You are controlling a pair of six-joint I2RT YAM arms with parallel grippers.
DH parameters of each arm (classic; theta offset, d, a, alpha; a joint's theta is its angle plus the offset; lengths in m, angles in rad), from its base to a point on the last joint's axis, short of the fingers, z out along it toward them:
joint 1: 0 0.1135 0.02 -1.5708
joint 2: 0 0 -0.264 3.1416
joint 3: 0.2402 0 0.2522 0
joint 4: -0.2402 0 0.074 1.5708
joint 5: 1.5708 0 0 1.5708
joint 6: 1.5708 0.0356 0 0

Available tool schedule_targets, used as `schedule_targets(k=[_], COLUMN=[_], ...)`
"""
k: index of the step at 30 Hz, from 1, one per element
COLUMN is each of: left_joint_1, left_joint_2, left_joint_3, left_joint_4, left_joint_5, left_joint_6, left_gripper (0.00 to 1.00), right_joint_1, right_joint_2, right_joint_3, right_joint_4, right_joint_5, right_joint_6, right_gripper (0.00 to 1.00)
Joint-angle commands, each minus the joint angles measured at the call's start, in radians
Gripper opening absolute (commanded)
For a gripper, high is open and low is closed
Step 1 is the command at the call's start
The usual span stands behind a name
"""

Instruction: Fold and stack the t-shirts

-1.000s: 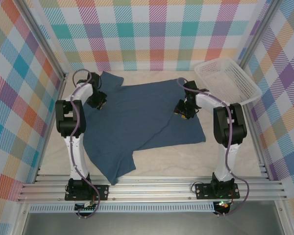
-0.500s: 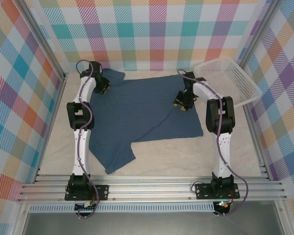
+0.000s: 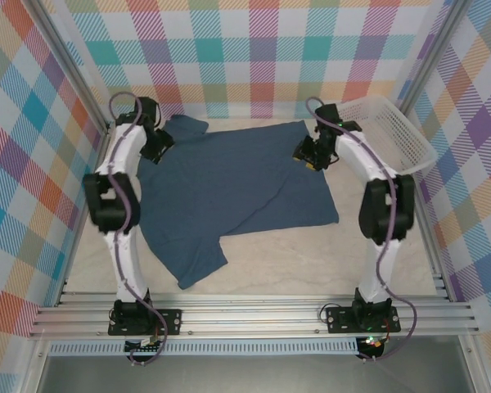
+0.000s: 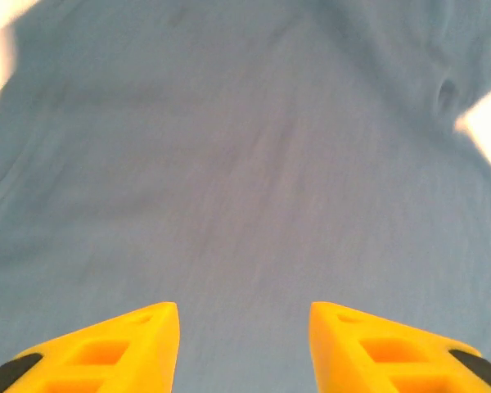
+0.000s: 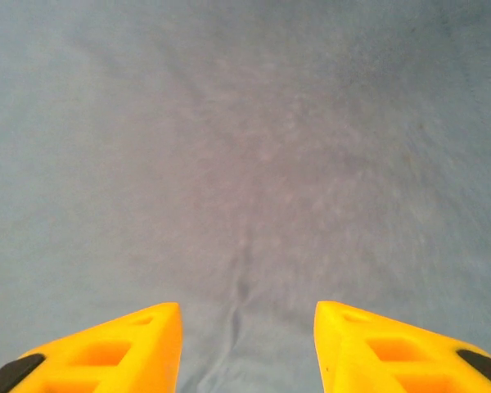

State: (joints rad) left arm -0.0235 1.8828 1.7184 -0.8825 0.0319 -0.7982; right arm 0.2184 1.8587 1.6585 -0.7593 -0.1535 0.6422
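The slate-blue t-shirt (image 3: 237, 188) lies spread across the table, one sleeve at the far left and a narrower part reaching toward the near left. My left gripper (image 3: 157, 143) is over its far-left shoulder. In the left wrist view the left gripper (image 4: 244, 311) is open, its yellow fingertips (image 4: 139, 336) apart above smooth t-shirt cloth (image 4: 254, 164). My right gripper (image 3: 309, 154) is over the shirt's far-right corner. In the right wrist view the right gripper (image 5: 247, 309) is open too, with a small crease in the t-shirt cloth (image 5: 245, 164) below the gap. Nothing is between either pair of fingers.
A white mesh basket (image 3: 385, 135) sits tilted at the far right corner, close behind the right arm. Checked walls close in the left, far and right sides. Bare table (image 3: 311, 262) shows near the shirt's front edge.
Both arms have reached toward the far wall and the shirt lies flatter, drawn back with them. The left gripper's jaws have opened off the cloth.
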Motion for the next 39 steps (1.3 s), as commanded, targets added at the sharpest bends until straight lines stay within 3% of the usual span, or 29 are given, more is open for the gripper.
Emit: schedule_targets(k=[1,5,10,17,29,31,34,39], left_joint_1=[-0.028,-0.042,-0.053,-0.04,0.048,0.046,0.007,-0.126], left_joint_2=[-0.268,-0.51,-0.571,-0.406,-0.145,-0.16,-0.269,-0.517], left_joint_3=[-0.373,-0.741,-0.901,-0.918,-0.666,-0.635,-0.63,-0.789], left_joint_4=[-0.023,-0.011,0.038,0.113,0.108,0.079,0.012,-0.135], left_joint_5=[-0.008,0.061,0.058,-0.055,-0.159,-0.16,-0.206,-0.169], left_joint_6=[-0.149,-0.238,-0.272,-0.191,0.074,0.086,0.074,-0.06], left_gripper=[0.39,0.25,0.19,0.19,0.19,0.23,0.41,0.43], right_joint_1=[0.006,0.016,0.021,0.021,0.021,0.021,0.02,0.009], right_joint_2=[-0.1,-0.229,-0.303,-0.303,-0.328,-0.336,-0.352,-0.382], right_joint_3=[-0.153,-0.35,-0.483,-0.554,-0.593,-0.592,-0.59,-0.619], right_joint_4=[0.017,0.046,0.037,0.012,0.008,0.0,-0.016,-0.033], right_joint_5=[-0.037,-0.119,-0.143,-0.104,-0.089,-0.082,-0.053,-0.002], right_joint_6=[0.076,0.092,0.031,-0.022,-0.006,-0.004,-0.012,-0.01], right_gripper=[0.44,0.41,0.39,0.39,0.4,0.4,0.4,0.41])
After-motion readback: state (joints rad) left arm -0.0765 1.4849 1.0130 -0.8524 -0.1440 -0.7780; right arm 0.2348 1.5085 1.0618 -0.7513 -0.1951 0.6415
